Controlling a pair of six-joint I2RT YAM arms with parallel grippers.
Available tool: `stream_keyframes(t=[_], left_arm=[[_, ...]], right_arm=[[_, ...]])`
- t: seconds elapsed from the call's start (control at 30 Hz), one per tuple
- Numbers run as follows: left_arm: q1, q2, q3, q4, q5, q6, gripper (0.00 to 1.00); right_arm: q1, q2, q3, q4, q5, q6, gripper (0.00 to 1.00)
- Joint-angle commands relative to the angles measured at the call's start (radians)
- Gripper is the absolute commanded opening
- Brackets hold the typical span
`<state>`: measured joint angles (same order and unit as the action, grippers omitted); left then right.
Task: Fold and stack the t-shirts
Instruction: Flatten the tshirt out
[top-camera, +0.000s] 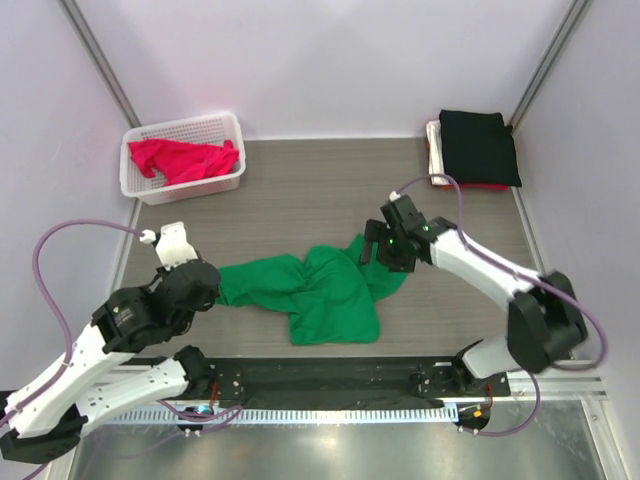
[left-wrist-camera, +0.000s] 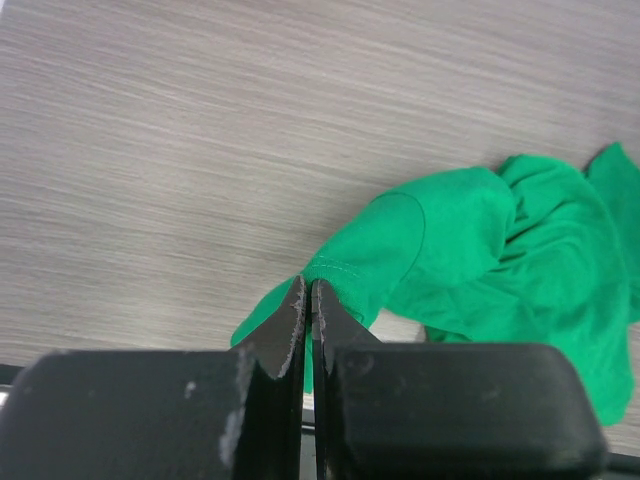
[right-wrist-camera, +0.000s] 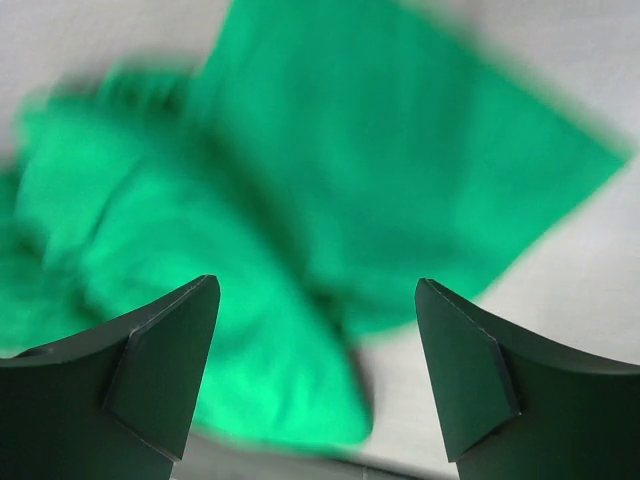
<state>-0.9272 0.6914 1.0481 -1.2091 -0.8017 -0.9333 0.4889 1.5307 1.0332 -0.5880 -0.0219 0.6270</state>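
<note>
A bright green t-shirt (top-camera: 320, 295) lies crumpled on the table between the two arms. My left gripper (top-camera: 212, 285) is shut on its left edge. In the left wrist view the closed gripper (left-wrist-camera: 308, 285) pinches a hemmed fold of the green cloth (left-wrist-camera: 480, 250), which trails off to the right. My right gripper (top-camera: 376, 250) stands open just above the shirt's right end. The right wrist view is blurred; the gripper (right-wrist-camera: 315, 288) has wide-apart fingers with nothing between them, and the green shirt (right-wrist-camera: 330, 180) lies below.
A white lattice basket (top-camera: 135, 185) at the back left holds a red-pink t-shirt (top-camera: 185, 158). At the back right is a stack with a folded black t-shirt (top-camera: 478, 145) on top, with white (top-camera: 433, 150) and red (top-camera: 480, 187) edges showing beneath.
</note>
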Motion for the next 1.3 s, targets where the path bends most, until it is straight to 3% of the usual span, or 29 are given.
stream_keyframes(t=[0.0, 0.33, 0.47, 0.53, 0.57, 0.63, 0.67, 0.73, 0.77, 0.87, 1.0, 1.1, 1.27], left_arm=[[0.002, 0.002, -0.026, 0.032, -0.041, 0.007, 0.0], [0.002, 0.037, -0.025, 0.085, -0.019, 0.031, 0.0], [0.001, 0.022, -0.017, 0.076, -0.022, 0.034, 0.0], [0.002, 0.014, -0.014, 0.071, -0.024, 0.033, 0.0], [0.002, 0.013, -0.01, 0.069, -0.024, 0.034, 0.0], [0.002, 0.011, 0.004, 0.063, -0.031, 0.043, 0.0], [0.002, 0.016, 0.032, 0.062, -0.039, 0.053, 0.0], [0.002, 0.037, 0.079, 0.051, -0.071, 0.103, 0.0], [0.001, 0.046, 0.146, 0.046, -0.088, 0.125, 0.0], [0.002, 0.102, 0.326, 0.04, -0.148, 0.248, 0.0], [0.002, 0.175, 0.562, 0.069, -0.172, 0.393, 0.0], [0.001, 0.221, 0.714, 0.088, -0.151, 0.471, 0.0], [0.002, 0.252, 0.762, 0.106, -0.116, 0.525, 0.0]], right_arm=[[0.097, -0.184, -0.118, 0.007, -0.026, 0.074, 0.86], [0.356, -0.231, -0.372, 0.102, 0.016, 0.25, 0.86], [0.395, -0.224, -0.392, 0.125, 0.017, 0.27, 0.77], [0.408, -0.222, -0.387, 0.136, 0.017, 0.272, 0.58], [0.409, -0.228, -0.381, 0.134, 0.017, 0.27, 0.39], [0.41, -0.242, -0.34, 0.122, 0.058, 0.252, 0.23], [0.409, -0.257, -0.313, 0.103, 0.075, 0.24, 0.08], [0.409, -0.274, -0.164, -0.023, 0.131, 0.186, 0.01], [0.405, -0.279, -0.092, -0.086, 0.213, 0.166, 0.01], [0.398, -0.288, 0.339, -0.335, 0.368, 0.094, 0.01], [0.373, -0.291, 0.726, -0.62, 0.525, 0.062, 0.01], [0.364, -0.313, 0.867, -0.734, 0.617, 0.071, 0.01], [0.344, -0.391, 0.791, -0.786, 0.689, 0.108, 0.01]])
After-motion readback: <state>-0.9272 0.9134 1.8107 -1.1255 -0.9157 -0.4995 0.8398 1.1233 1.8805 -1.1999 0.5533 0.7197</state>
